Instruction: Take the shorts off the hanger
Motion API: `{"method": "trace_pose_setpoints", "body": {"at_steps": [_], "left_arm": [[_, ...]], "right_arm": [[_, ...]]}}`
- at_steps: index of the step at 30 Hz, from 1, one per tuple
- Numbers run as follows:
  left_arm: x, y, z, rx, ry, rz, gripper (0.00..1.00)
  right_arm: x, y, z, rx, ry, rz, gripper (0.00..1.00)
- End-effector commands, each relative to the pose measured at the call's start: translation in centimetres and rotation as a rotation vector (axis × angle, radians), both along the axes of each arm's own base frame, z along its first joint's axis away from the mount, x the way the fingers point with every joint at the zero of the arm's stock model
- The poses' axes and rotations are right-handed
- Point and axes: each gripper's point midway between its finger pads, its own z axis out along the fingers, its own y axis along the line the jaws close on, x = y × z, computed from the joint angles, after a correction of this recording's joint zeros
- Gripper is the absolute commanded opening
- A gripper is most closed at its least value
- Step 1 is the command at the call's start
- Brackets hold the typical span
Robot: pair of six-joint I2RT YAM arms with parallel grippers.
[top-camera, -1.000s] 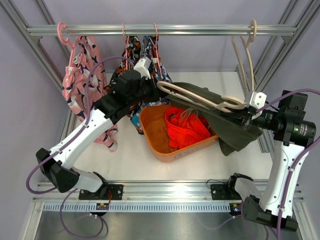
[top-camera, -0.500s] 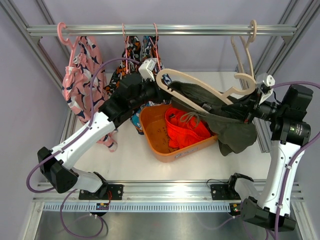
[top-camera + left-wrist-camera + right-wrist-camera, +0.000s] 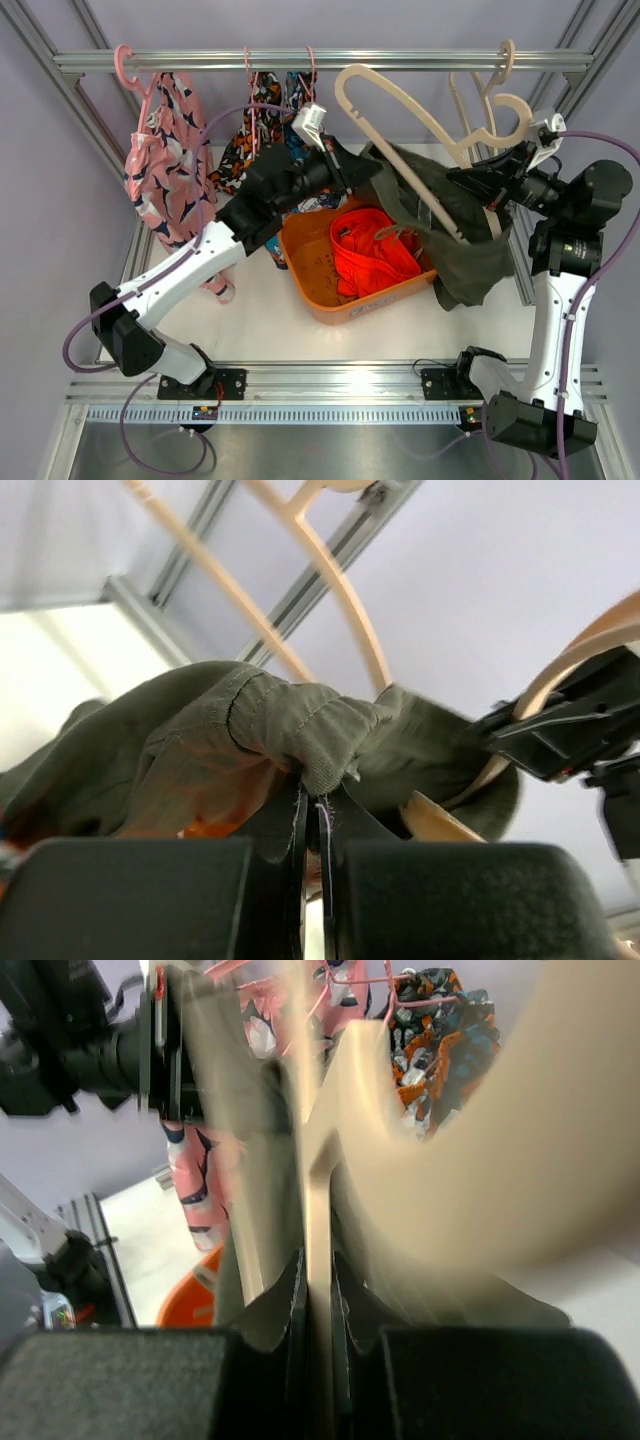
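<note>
The dark olive green shorts point(image 3: 450, 245) hang off a beige hanger point(image 3: 400, 128) held up tilted in mid air over the bin. My left gripper point(image 3: 355, 165) is shut on the waistband of the olive shorts point(image 3: 300, 730). My right gripper point(image 3: 478, 178) is shut on the beige hanger point(image 3: 318, 1220) near its hook. Bright orange-red shorts point(image 3: 372, 252) lie in the orange bin point(image 3: 320, 290). Printed shorts hang on the rail: a pink one point(image 3: 165, 160) at left and a blue-orange one point(image 3: 262, 115) behind my left arm.
A metal rail point(image 3: 200, 60) runs across the top with pink hangers. A second empty beige hanger point(image 3: 500, 75) hangs at its right end. Frame posts stand at both sides. The white table point(image 3: 260, 320) shows in front of the bin.
My right gripper has lifted and swung the beige hanger from lying flat to standing up. My left gripper moved up and right with the olive waistband, and the shorts slid down the hanger.
</note>
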Motion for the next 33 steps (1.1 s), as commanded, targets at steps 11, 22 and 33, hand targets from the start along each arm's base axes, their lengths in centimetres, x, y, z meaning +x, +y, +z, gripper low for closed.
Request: {"method": "trace_pose_setpoints", "body": {"at_steps": [11, 22, 33], "left_arm": [[-5.5, -6.1, -1.6, -0.007, -0.039, -0.295, 0.02], [-12.6, -13.1, 0.4, -0.036, -0.098, -0.579, 0.03], [-17.5, -19.8, -5.5, 0.043, 0.015, -0.786, 0.16]], "right_arm": [[0.6, 0.5, 7.6, 0.232, -0.153, -0.092, 0.00], [3.2, -4.5, 11.2, 0.187, -0.191, -0.498, 0.00], [3.1, -12.1, 12.3, 0.116, -0.230, -0.960, 0.00]]}}
